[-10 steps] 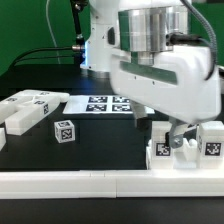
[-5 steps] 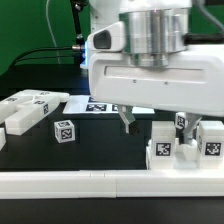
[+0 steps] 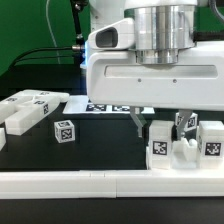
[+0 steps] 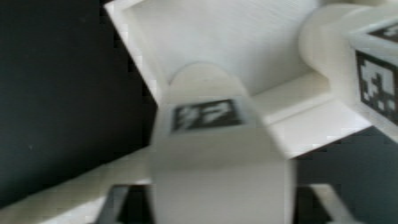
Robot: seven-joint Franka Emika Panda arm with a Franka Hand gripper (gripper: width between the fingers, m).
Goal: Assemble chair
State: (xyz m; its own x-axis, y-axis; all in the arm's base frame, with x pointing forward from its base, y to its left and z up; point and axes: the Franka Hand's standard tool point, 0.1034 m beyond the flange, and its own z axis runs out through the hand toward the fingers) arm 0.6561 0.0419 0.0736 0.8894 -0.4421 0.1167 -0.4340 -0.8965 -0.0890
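Note:
Part of the white chair stands at the front of the exterior view's right: two upright tagged blocks [image 3: 160, 146] [image 3: 212, 140] with a lower piece [image 3: 186, 152] between them. My gripper [image 3: 160, 122] is down around the top of the left upright block, fingers [image 3: 138, 122] spread wide. In the wrist view a rounded white tagged piece [image 4: 210, 115] runs between my gripper's [image 4: 231, 205] fingers, with a dark gap on each side, so the gripper is open around it. A tagged block [image 4: 365, 60] stands beside that piece on a white panel [image 4: 178, 40].
Loose chair parts lie at the exterior view's left: a flat tagged panel [image 3: 35, 100], a long block [image 3: 22, 118] and a small tagged cube [image 3: 64, 130]. The marker board [image 3: 105, 103] lies behind. The long white border rail [image 3: 90, 182] runs along the front.
The hand has turned about its own axis, so both fingers now show side by side. Since half a second ago the finger on the exterior view's left has moved towards the right.

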